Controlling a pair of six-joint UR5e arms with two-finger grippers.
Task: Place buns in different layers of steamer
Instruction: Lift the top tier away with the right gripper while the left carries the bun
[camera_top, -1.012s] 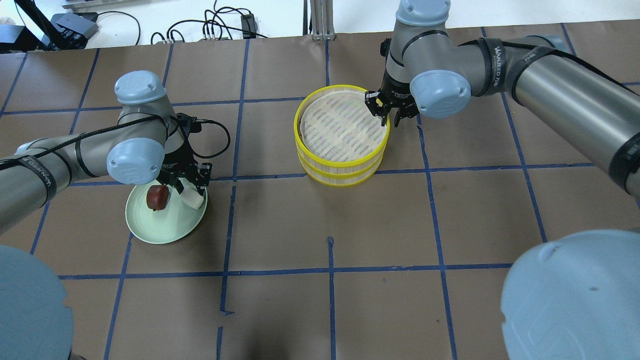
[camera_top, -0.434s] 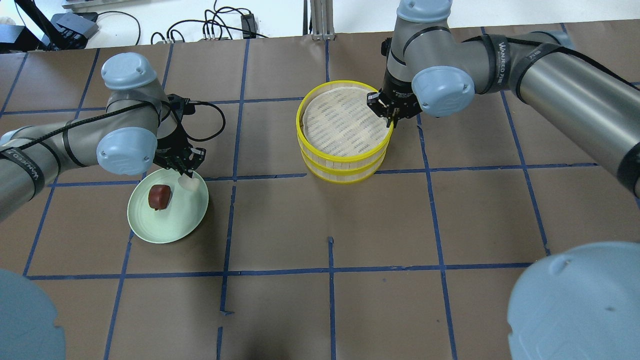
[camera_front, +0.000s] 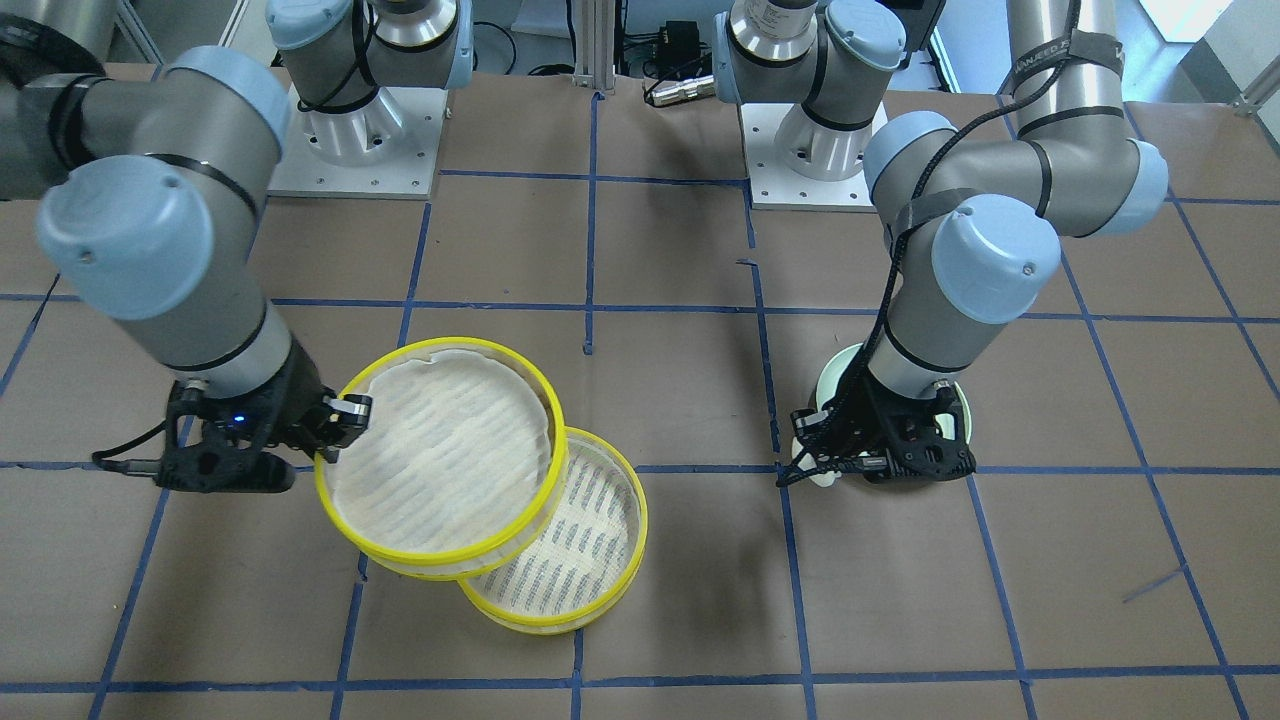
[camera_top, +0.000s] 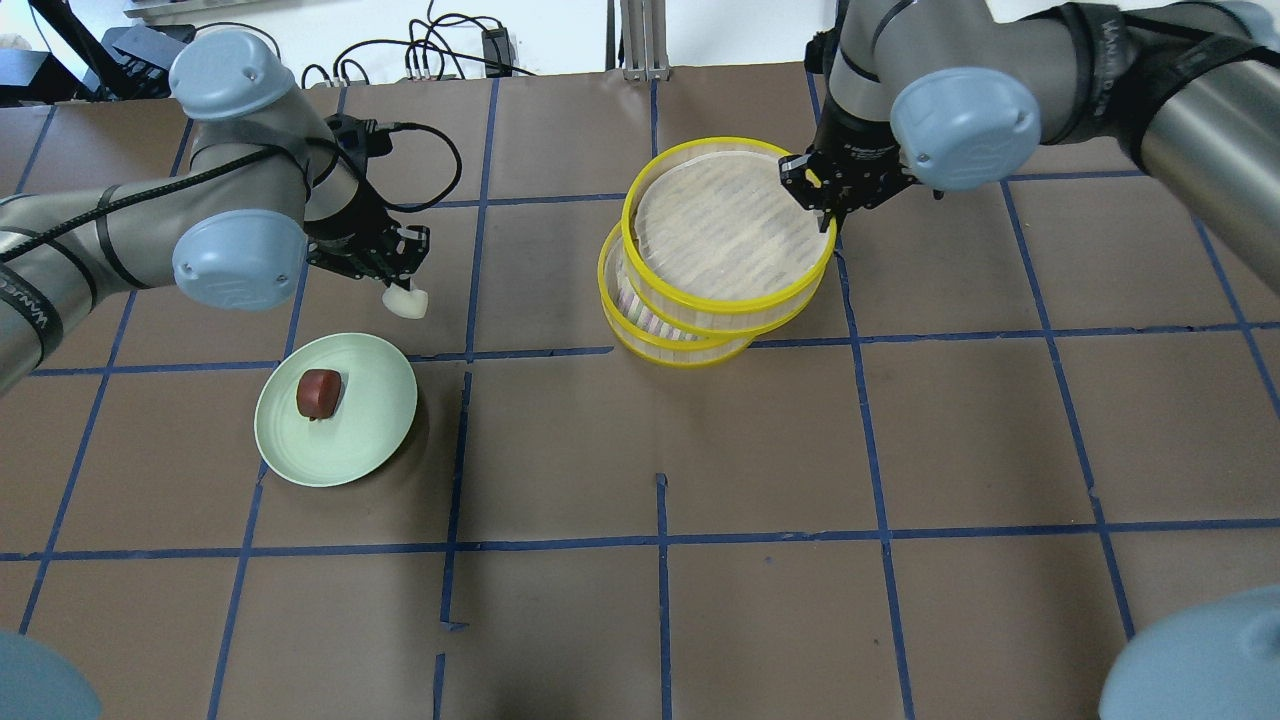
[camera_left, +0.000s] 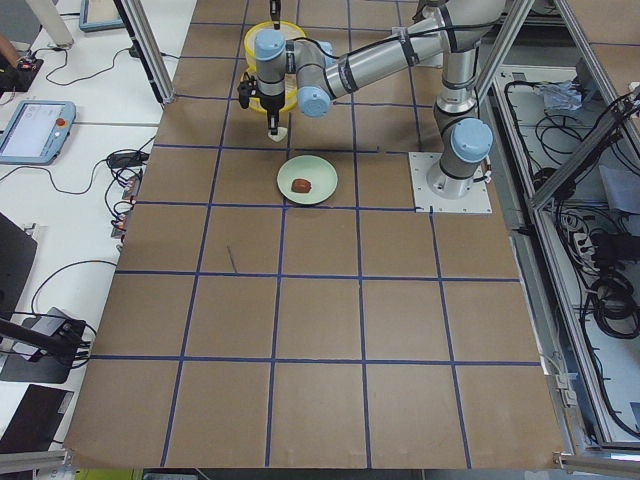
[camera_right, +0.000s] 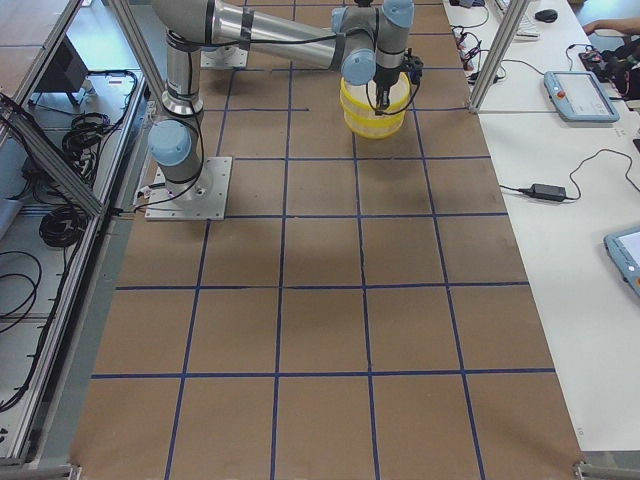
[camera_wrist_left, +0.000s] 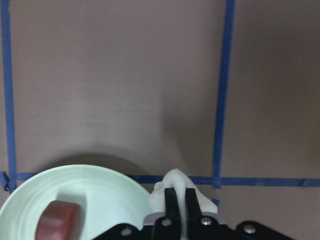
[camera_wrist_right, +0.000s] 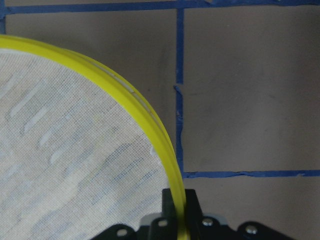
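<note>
My left gripper is shut on the white bun and holds it in the air beyond the pale green plate; the bun also shows between the fingers in the left wrist view. The dark reddish-brown bun lies on the plate. My right gripper is shut on the yellow rim of the top layer and holds it raised and shifted off the bottom layer, which stays on the table. In the front-facing view the top layer overlaps the bottom layer.
Brown table surface with a blue tape grid. Cables lie at the far edge. Both robot bases stand at the near side.
My left gripper has risen off the plate with the white bun and moved away from me. My right gripper has lifted the top layer and shifted it to the right off the bottom layer.
</note>
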